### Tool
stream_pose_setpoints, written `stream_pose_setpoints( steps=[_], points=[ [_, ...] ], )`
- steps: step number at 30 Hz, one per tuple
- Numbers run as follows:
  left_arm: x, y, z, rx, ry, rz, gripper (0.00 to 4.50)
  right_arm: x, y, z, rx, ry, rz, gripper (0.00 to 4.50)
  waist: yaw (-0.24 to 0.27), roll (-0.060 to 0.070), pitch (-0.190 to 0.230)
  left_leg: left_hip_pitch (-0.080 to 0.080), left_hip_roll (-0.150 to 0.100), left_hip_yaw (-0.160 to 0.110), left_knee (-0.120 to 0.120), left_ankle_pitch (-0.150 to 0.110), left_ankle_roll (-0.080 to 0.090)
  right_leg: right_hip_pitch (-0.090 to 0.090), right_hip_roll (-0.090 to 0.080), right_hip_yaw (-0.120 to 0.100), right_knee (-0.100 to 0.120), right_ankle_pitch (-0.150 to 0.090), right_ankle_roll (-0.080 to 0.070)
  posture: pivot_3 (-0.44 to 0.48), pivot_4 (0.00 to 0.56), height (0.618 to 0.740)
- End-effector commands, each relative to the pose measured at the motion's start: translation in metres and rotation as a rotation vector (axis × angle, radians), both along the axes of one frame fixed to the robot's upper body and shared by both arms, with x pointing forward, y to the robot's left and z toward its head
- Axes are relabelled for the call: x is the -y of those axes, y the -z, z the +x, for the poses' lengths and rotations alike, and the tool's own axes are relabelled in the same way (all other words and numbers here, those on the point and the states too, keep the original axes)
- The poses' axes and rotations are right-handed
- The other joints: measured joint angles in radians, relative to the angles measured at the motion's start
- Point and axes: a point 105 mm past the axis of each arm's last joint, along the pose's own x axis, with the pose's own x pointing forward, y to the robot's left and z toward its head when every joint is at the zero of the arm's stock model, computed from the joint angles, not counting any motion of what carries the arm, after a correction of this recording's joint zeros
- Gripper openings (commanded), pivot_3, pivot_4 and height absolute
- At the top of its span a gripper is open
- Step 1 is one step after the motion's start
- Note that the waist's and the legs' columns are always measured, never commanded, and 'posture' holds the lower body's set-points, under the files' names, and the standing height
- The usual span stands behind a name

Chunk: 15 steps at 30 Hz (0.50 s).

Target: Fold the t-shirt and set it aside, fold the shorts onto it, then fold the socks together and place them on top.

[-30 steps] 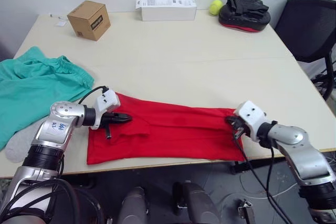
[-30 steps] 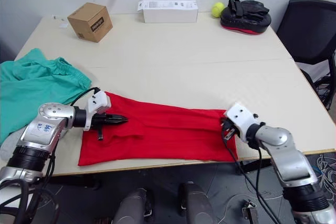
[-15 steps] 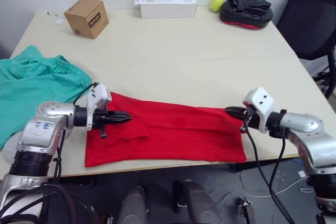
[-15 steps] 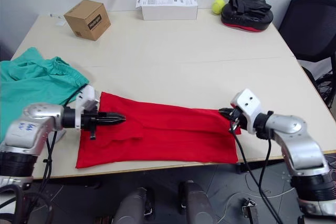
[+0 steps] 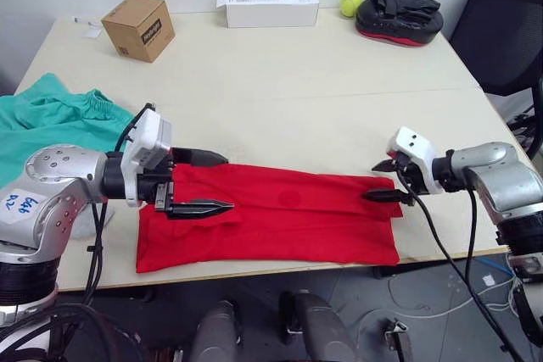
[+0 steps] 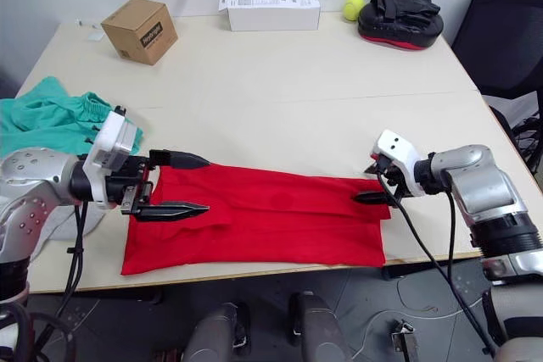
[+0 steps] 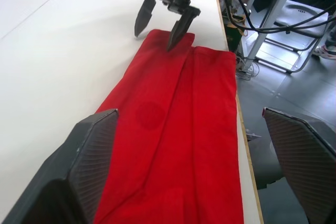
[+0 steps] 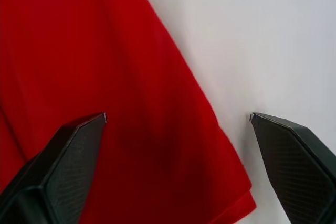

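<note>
The t-shirt (image 5: 271,222) lies nearest me along the table's front edge, already folded into a long red strip running left to right. My left gripper (image 5: 202,182) is spread wide over the strip's left end, one finger above the far edge, the other over the cloth, holding nothing. My right gripper (image 5: 383,181) is likewise released, straddling the far right corner.

Step in hand, as I judge it: taking both ends for the crosswise fold. To do it well I want each lower finger under all the layers before closing, and both ends lifted together so the strip does not skew.

The shorts (image 5: 42,125) lie bunched at the left edge, close beside the shirt. Further off: cardboard box (image 5: 138,27), white carton (image 5: 266,7).
</note>
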Motion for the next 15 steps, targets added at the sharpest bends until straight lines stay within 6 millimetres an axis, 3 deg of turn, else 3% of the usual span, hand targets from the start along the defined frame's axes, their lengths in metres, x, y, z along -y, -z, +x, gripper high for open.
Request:
stream_pose_setpoints(
  steps=[1, 2, 5, 15],
  points=[
    [-0.002, -0.008, -0.002, 0.071, -0.028, 0.002, 4.49, -0.005, 0.001, 0.002, 0.0, -0.048, -0.037, 4.47, -0.001, 0.0, 0.0, 0.0, 0.0, 0.0, 0.0, 0.0, 0.0, 0.0, 0.0, 0.0, 0.0, 0.0, 0.0, 0.0, 0.15, 0.74],
    [-0.003, -0.008, -0.001, 0.08, -0.042, 0.006, 4.49, -0.006, 0.002, 0.001, -0.003, -0.066, -0.048, 4.47, -0.001, 0.0, 0.0, 0.0, 0.0, 0.0, 0.0, 0.0, 0.0, 0.0, 0.0, 0.0, 0.0, 0.0, 0.0, 0.0, 0.15, 0.74],
    [-0.005, -0.006, 0.002, 0.092, -0.067, 0.018, 4.5, -0.007, 0.006, 0.002, 0.001, -0.086, -0.072, 3.91, -0.001, 0.0, 0.0, 0.001, 0.0, 0.0, 0.001, 0.0, 0.0, 0.001, 0.0, 0.0, 0.0, 0.0, 0.0, 0.0, 0.15, 0.74],
    [-0.007, -0.008, 0.005, 0.105, -0.078, 0.027, 4.5, -0.023, 0.004, 0.019, 0.11, -0.133, -0.132, 0.67, -0.013, 0.0, 0.0, 0.002, 0.0, 0.0, 0.001, 0.002, -0.002, 0.002, 0.0, 0.0, 0.001, 0.0, -0.001, 0.0, 0.15, 0.74]
  ],
)
